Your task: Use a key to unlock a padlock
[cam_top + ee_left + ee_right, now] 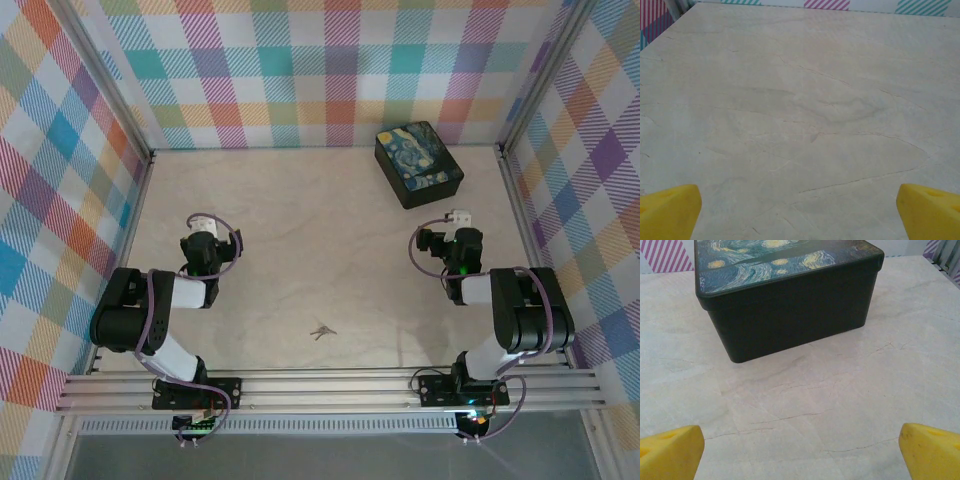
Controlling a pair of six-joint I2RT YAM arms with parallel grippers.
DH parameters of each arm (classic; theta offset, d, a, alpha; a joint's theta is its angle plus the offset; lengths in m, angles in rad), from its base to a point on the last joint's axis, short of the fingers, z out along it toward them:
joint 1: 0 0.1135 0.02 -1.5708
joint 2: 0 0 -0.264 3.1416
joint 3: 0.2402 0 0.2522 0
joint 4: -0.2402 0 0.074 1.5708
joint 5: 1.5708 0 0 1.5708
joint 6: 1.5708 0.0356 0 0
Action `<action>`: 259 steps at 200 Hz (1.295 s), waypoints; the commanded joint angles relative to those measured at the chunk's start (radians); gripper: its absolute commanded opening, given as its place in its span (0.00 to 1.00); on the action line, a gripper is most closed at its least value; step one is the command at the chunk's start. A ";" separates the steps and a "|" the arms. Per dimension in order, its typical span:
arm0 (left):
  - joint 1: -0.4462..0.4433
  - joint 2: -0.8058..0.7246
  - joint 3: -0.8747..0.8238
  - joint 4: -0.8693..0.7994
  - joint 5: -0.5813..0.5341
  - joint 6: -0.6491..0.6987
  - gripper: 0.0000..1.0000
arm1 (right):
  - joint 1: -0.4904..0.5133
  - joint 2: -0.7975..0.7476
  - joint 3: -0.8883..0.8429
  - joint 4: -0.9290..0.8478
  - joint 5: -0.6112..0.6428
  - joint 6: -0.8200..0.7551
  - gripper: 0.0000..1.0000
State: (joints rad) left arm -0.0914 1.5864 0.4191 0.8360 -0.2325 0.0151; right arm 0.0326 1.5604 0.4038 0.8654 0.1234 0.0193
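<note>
**Keys lie apart from two open hands on marbled worktop**

The key, a tiny bunch of thin silver-grey metal, lies on the pale marbled worktop, low in the centre of the overhead frame and well apart from both hands. The left hand sits at centre left. Its yellow fingers are spread wide at the bottom corners of the wrist view, over bare stone, grasping nothing. The right hand, at centre right, is likewise released and empty, its fingers parted. It points toward a black box in the upper right, near it but not touching. The box's lid bears a swirling blue-and-yellow night-sky painting. Pastel checked walls enclose the scene.
</note>
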 commanded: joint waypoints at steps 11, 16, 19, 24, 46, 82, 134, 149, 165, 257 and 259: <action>0.001 -0.023 -0.008 -0.012 0.018 -0.009 1.00 | 0.004 -0.024 -0.010 0.000 0.006 0.013 1.00; 0.001 -0.023 -0.008 -0.013 0.018 -0.008 1.00 | 0.006 -0.024 -0.010 0.000 0.007 0.013 1.00; 0.001 -0.023 -0.007 -0.014 0.018 -0.008 1.00 | 0.005 -0.025 -0.010 0.001 0.006 0.013 1.00; 0.001 -0.023 -0.006 -0.014 0.018 -0.009 1.00 | 0.004 -0.025 -0.010 0.000 0.005 0.013 1.00; 0.001 -0.024 -0.006 -0.013 0.017 -0.008 1.00 | 0.004 -0.026 -0.010 0.001 0.006 0.013 1.00; 0.000 -0.023 -0.006 -0.012 0.016 -0.008 1.00 | 0.005 -0.025 -0.010 0.001 0.006 0.013 0.99; 0.001 -0.023 -0.006 -0.013 0.018 -0.008 1.00 | 0.005 -0.024 -0.010 0.000 0.005 0.013 1.00; 0.000 -0.023 -0.006 -0.013 0.018 -0.009 1.00 | 0.004 -0.024 -0.010 0.000 0.005 0.013 1.00; 0.001 -0.023 -0.006 -0.013 0.018 -0.009 1.00 | 0.003 -0.025 -0.009 0.000 0.005 0.013 1.00; 0.027 -0.184 0.268 -0.586 -0.055 -0.097 1.00 | -0.027 -0.229 0.283 -0.631 0.007 0.072 0.99; 0.026 -0.185 0.281 -0.611 -0.062 -0.104 1.00 | -0.031 -0.225 0.302 -0.644 0.002 0.077 0.99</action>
State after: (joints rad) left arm -0.0750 1.4841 0.5655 0.5041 -0.2054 -0.0113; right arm 0.0261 1.4075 0.5339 0.5156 0.1272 0.0402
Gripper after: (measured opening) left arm 0.997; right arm 0.984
